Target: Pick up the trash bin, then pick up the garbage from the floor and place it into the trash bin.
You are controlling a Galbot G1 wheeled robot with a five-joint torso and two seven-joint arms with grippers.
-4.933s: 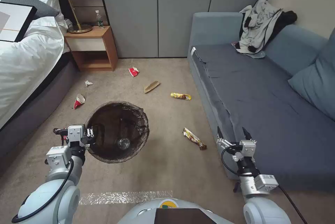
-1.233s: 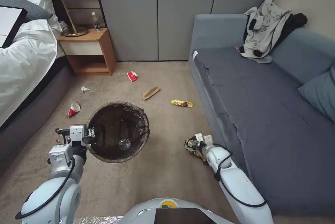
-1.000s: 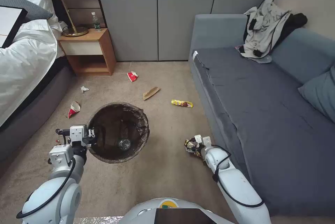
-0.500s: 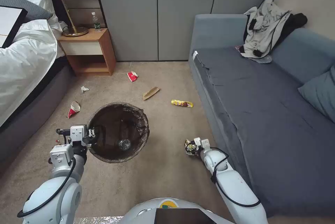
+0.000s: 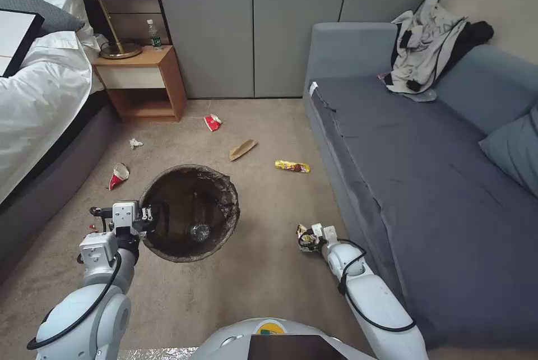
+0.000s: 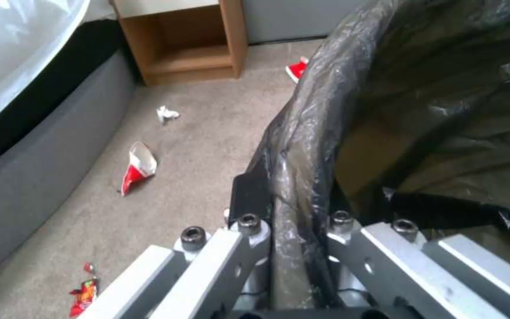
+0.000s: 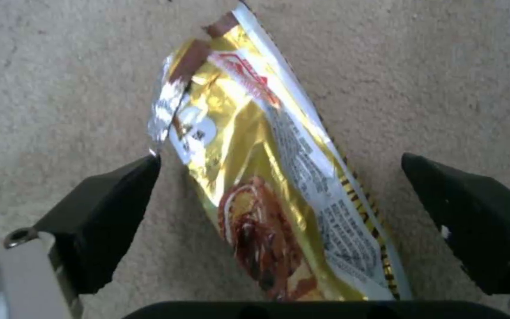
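Observation:
The trash bin [image 5: 232, 203], lined with a dark crinkled bag, hangs just above the carpet. My left gripper [image 5: 147, 218] is shut on its near-left rim [image 6: 302, 146]. A clear bottle [image 5: 199, 231] lies inside it. My right gripper [image 5: 305, 236] is down at the carpet beside the sofa, open, its black fingers [image 7: 110, 208] on either side of a gold-yellow snack wrapper [image 7: 267, 177] that lies flat. More garbage sits farther off: a yellow wrapper [image 5: 291, 166], a brown paper scrap [image 5: 242, 149], two crushed red cups [image 5: 213, 122] [image 5: 118, 175] and a white tissue [image 5: 135, 143].
A blue-grey sofa [image 5: 426, 180] with a heap of clothes [image 5: 426, 46] runs along the right. A bed [image 5: 39, 107] stands on the left, with a wooden nightstand [image 5: 140, 82] behind it. A small red wrapper [image 6: 84, 292] lies near the bed base.
The view has shifted a little since the oldest frame. My right arm came down from above the sofa edge to the wrapper on the floor. The left arm and bin held still.

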